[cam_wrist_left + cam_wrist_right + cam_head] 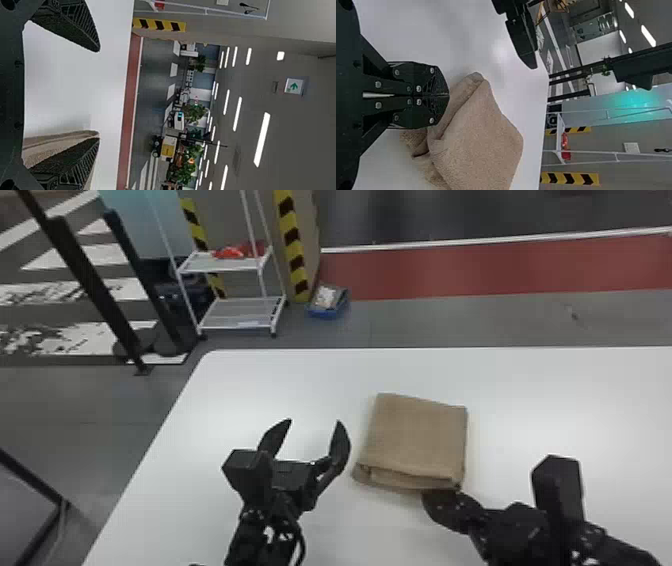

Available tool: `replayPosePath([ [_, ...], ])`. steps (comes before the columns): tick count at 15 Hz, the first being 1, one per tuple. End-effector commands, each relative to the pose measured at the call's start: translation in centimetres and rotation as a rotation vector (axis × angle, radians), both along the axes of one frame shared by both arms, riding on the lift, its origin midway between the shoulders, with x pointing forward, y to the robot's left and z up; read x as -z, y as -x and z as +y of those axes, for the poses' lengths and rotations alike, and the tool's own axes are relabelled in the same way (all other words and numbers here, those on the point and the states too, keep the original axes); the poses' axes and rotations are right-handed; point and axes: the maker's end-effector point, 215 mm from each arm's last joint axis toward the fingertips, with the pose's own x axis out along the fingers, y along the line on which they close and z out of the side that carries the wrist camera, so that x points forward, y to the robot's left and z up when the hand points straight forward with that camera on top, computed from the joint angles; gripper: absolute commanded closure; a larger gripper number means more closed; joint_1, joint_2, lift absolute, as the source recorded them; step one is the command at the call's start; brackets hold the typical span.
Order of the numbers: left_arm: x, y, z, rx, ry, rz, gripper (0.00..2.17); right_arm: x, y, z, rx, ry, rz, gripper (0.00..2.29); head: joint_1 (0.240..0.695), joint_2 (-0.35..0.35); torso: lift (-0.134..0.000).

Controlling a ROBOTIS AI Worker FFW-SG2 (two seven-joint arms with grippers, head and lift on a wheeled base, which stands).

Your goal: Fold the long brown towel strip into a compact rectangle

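- One brown towel (417, 435), folded into a four-sided stack of several layers; flat on the counter (260, 380), right of centre in the head view. Layered edges show along its lower side; its outline is slightly skewed.
- One left gripper (314, 421), mine, lower middle of the head view; jaws spread wide, nothing between them, just beside the towel's left side and apart from it.
- One right gripper (446, 491), mine, lower right of the head view; jaws clenched, tips together, at the towel's lower right corner. Whether a thin edge of cloth is caught between them, I cannot tell.
- One counter, white, with a rounded corner left of centre in the head view.
- One white wheeled rack (220, 266), upper left; red item (230, 252) on its upper shelf.
- One blue crate (330, 312), on the floor right of the rack, pale contents inside.
- One post with yellow-and-black striping (292, 240), top of the frame, between rack and crate.
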Motion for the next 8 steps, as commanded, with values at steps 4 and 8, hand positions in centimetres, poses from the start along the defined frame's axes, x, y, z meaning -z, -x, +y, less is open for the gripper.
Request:
replayPosePath([
  [4, 0.1, 0.0, 0.0, 0.0, 0.0, 0.002, 0.08, 2.9, -0.9, -1.6, 0.028, 0.056, 0.075, 2.12, 0.695, 0.17, -0.117],
  [8, 0.2, 0.0, -0.1, 0.001, 0.0, 0.004, 0.08, 2.9, -3.0, -4.0, 0.08, 0.079, 0.064, 2.12, 0.695, 0.151, -0.117],
])
